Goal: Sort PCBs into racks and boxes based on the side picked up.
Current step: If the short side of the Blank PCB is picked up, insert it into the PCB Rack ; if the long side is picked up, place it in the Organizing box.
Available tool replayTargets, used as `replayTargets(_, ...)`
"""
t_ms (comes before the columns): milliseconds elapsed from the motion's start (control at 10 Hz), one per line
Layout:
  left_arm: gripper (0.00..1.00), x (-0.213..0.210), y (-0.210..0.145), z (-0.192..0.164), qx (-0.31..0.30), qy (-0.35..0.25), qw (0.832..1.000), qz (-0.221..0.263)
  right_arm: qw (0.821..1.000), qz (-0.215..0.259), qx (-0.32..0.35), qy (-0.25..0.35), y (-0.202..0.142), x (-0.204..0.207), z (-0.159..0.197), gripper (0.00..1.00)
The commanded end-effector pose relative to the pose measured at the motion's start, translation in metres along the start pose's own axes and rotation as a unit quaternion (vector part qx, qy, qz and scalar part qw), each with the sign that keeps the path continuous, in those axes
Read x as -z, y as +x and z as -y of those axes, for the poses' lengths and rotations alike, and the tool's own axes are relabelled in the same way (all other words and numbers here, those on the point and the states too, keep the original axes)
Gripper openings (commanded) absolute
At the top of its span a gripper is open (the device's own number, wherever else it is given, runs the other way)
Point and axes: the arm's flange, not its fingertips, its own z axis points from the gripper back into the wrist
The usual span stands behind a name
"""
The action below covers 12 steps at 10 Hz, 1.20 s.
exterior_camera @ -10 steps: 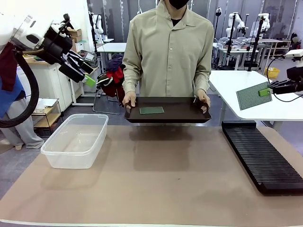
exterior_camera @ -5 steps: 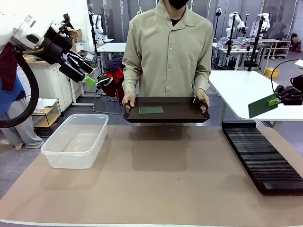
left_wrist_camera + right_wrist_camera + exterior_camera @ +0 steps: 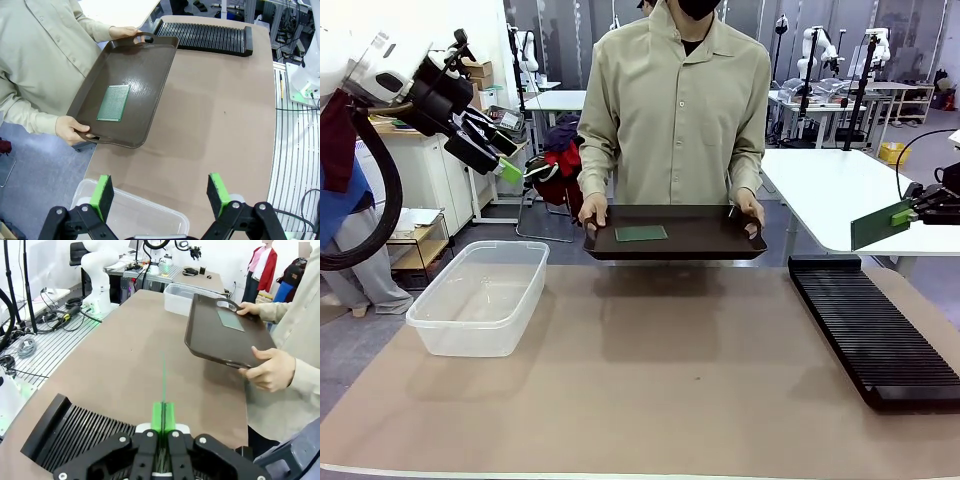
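Observation:
My right gripper (image 3: 908,213) is shut on a green PCB (image 3: 879,225) at the far right, held in the air above the far end of the long black rack (image 3: 875,330). Along the right wrist the gripper (image 3: 163,416) pinches the board (image 3: 163,382) edge-on, over the rack (image 3: 85,435). A second PCB (image 3: 641,233) lies flat on a dark tray (image 3: 710,243) that the person holds in both hands at the table's far edge. My left gripper (image 3: 508,155) hangs open and empty, high at the left above the clear box (image 3: 480,300). The left wrist view shows its fingers (image 3: 104,192) spread wide, with that PCB (image 3: 113,103) on the tray (image 3: 145,65).
The clear box is empty and stands at the table's left. The rack runs along the right edge. Bare brown tabletop (image 3: 660,380) lies between them. A white table (image 3: 820,190) stands behind the right arm.
My right gripper has carried its PCB right and slightly down, and the board has turned from face-on toward edge-on. The left arm, the tray and the person have stayed put.

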Motion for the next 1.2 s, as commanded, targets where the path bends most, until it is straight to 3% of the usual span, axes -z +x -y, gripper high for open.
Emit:
replayTargets(0,1.00,0.001,-0.002,0.000,0.003,-0.006,1.000,0.008,0.999,-0.015,0.025,0.017,-0.012,0.008,0.001,0.02)
replayTargets(300,1.00,0.001,-0.002,0.000,0.003,-0.006,1.000,0.008,0.999,-0.007,0.045,0.019,-0.047,0.009,0.015,0.02)
replayTargets(600,1.00,0.001,-0.002,0.000,0.003,-0.006,1.000,0.008,0.998,-0.034,0.058,0.019,-0.074,0.012,0.029,0.02)
replayTargets(1100,1.00,0.001,-0.002,0.000,0.003,-0.006,1.000,0.008,0.998,-0.052,0.023,0.031,-0.100,0.025,0.045,0.02)
